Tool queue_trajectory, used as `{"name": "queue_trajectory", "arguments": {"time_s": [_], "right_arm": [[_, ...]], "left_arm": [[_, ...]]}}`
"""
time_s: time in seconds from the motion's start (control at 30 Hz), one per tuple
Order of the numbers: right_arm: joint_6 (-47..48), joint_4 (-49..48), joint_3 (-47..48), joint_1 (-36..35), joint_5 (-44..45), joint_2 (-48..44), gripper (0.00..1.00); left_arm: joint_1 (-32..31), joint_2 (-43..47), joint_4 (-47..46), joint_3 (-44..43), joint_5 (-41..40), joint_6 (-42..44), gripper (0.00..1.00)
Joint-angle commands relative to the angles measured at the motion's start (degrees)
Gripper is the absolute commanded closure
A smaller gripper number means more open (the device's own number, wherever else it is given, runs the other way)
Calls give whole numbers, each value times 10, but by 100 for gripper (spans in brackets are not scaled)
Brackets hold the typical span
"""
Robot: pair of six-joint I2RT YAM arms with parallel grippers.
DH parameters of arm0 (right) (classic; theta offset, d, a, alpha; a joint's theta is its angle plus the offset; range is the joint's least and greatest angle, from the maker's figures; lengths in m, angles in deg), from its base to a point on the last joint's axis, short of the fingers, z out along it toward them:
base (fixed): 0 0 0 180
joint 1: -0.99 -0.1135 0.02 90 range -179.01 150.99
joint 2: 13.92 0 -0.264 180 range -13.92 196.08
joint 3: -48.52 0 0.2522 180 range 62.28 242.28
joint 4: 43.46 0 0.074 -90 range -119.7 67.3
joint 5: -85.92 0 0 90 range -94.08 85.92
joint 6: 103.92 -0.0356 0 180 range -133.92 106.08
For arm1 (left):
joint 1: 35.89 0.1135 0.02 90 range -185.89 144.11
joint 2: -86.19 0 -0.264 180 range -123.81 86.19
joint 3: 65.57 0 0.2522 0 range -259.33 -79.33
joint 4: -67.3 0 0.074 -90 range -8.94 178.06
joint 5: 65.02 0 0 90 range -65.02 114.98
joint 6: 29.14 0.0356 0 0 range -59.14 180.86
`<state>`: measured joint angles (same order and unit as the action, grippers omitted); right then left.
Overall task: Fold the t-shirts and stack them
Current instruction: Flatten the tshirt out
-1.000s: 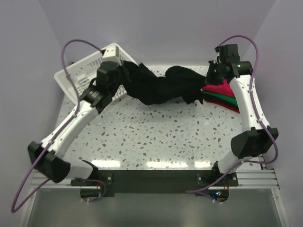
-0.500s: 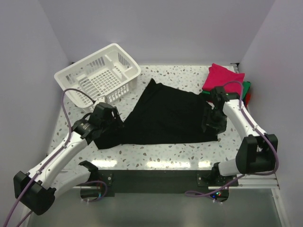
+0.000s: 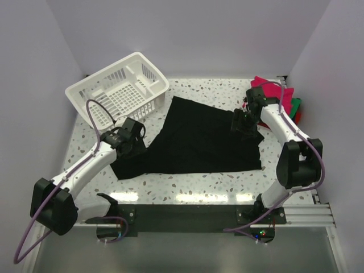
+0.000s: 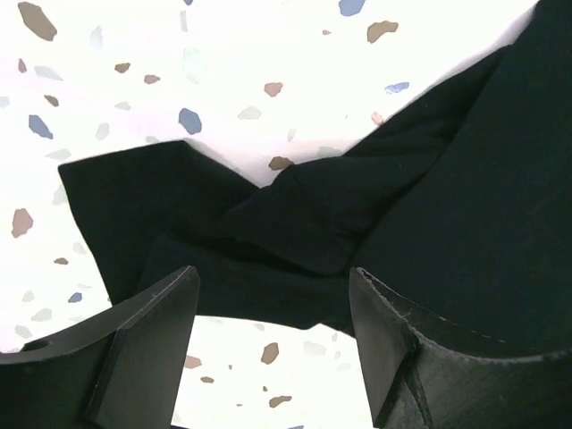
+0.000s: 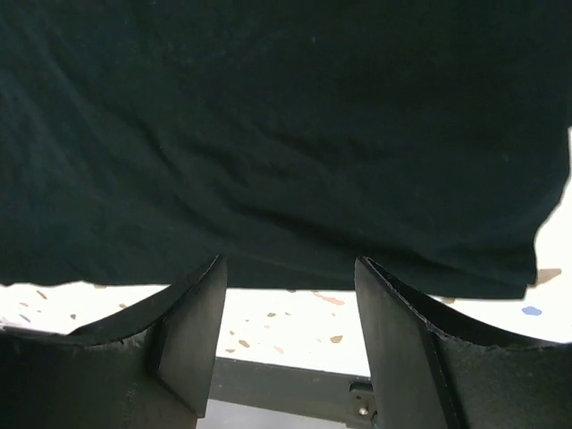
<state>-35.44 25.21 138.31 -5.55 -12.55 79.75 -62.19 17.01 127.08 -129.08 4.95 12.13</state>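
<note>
Large black cloth t-shirt lies flat, unfolded.
Your left gripper and right gripper hang released; folded magenta-pink t-shirt sits far right.

Robot lab enclosure: plain pale walls, speckled tabletop, aluminium mounting rail.

Hidden and cropped
The right arm is covering part of the magenta shirt; the green shirt is barely showing; the black t-shirt is running off both wrist views.
</note>
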Motion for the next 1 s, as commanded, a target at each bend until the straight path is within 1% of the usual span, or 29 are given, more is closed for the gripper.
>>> {"name": "queue_trajectory", "arguments": {"time_s": [0.0, 0.13, 0.17, 0.23, 0.37, 0.47, 0.53, 0.63, 0.73, 0.77, 0.8, 0.87, 0.9, 0.97], "right_arm": [[7, -37, -5, -3, 2, 20, 37], [19, -66, -33, -2, 1, 50, 37], [19, -69, -37, -3, -2, 56, 37], [20, -79, -47, -5, -11, 73, 37], [13, -82, -44, -11, -19, 74, 38], [3, -84, -16, -23, -37, 70, 38], [-2, -83, 23, -45, -37, 74, 38], [-8, -82, 85, -91, -37, 106, 38], [-10, -77, 164, -136, -40, 169, 38], [-12, -77, 183, -145, -43, 184, 39], [-12, -87, 218, -162, -44, 214, 39], [-12, -102, 248, -175, -53, 240, 39], [-11, -120, 273, -185, -70, 270, 39], [-12, -144, 292, -193, -78, 295, 39]], "left_arm": [[3, 25, -43, 2, 25, -5, 29], [-1, 12, -131, 2, 84, 21, 35], [-4, 2, -139, -2, 103, 28, 35], [-19, -35, -151, -10, 113, 33, 36], [-28, -90, -157, -40, 105, 45, 36], [-27, -116, -145, -67, 77, 60, 36], [-27, -124, -125, -75, 61, 71, 36], [-16, -111, -100, -74, 32, 78, 37], [21, -66, -107, -31, 40, 67, 37], [32, -53, -110, -1, 50, 60, 37], [53, -28, -115, 12, 54, 55, 37], [77, -7, -119, 46, 60, 43, 37], [83, 9, -118, 55, 61, 38, 36], [97, 26, -119, 84, 75, 25, 36]]}}
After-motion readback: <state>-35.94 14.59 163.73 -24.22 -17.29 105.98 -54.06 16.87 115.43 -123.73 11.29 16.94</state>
